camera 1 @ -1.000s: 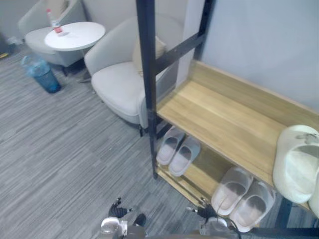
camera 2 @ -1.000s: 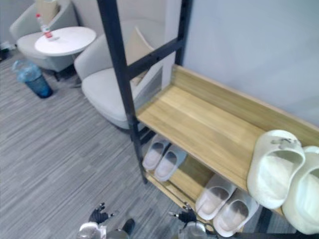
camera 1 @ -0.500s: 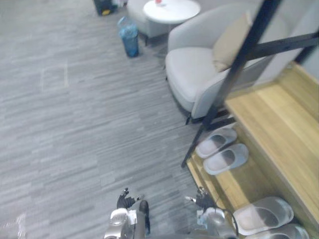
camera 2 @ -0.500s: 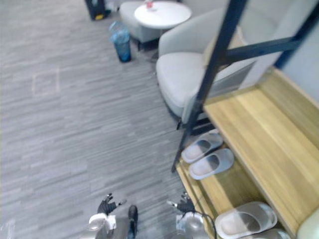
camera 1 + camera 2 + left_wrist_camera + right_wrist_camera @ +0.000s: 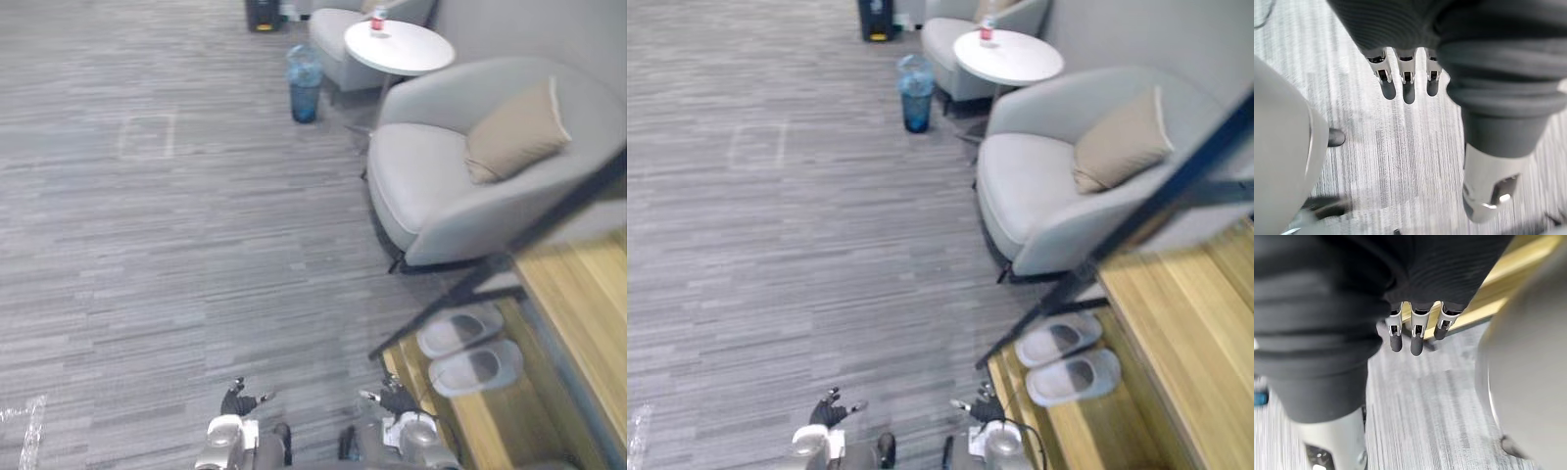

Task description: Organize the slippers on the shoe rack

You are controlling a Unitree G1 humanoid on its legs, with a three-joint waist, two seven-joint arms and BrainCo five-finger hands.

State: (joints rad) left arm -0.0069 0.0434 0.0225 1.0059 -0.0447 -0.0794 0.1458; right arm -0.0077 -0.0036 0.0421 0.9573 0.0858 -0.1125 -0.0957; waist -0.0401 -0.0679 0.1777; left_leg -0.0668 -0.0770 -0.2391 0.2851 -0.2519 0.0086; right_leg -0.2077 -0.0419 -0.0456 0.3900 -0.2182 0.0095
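Note:
A pair of grey slippers (image 5: 458, 331) lies side by side on the bottom wooden shelf (image 5: 464, 422) of the shoe rack (image 5: 580, 299) at the right edge of the view. My left hand (image 5: 238, 399) hangs low over the carpet with relaxed fingers (image 5: 1408, 84) and holds nothing. My right hand (image 5: 394, 399) hangs just left of the rack's front corner, its fingers (image 5: 1417, 337) straight and empty. Both hands are well apart from the slippers.
A grey armchair (image 5: 441, 186) with a tan cushion (image 5: 516, 129) stands beside the rack. Behind it are a round white table (image 5: 397, 47) with a small bottle (image 5: 377, 22), a blue bin (image 5: 305, 70) and a second armchair (image 5: 338, 34). Grey carpet (image 5: 176, 245) stretches to the left.
The camera has swung left, so the rack has slid to the right edge and the second grey pair has left the picture. Both hands hang as before.

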